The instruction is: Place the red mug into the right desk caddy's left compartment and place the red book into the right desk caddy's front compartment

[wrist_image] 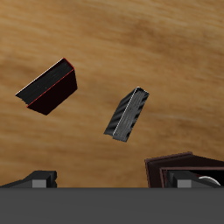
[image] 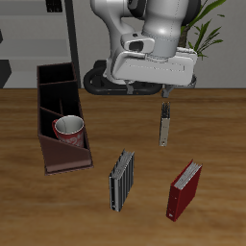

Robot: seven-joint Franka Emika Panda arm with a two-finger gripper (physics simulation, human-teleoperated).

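An office or study desk is suggested: a wooden table (image: 221,125) is set with a desk caddy (image: 60,120), a red book (image: 184,189) and a grey book (image: 122,179). A potted plant (image: 206,36) is seen behind.

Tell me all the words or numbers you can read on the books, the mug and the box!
None can be read.
Red book: plain cover, no title showing.
Grey striped book: only stripes.
Red mug: pale speckles, no letters.
Desk caddy: plain.
Small beige book: too small to tell.
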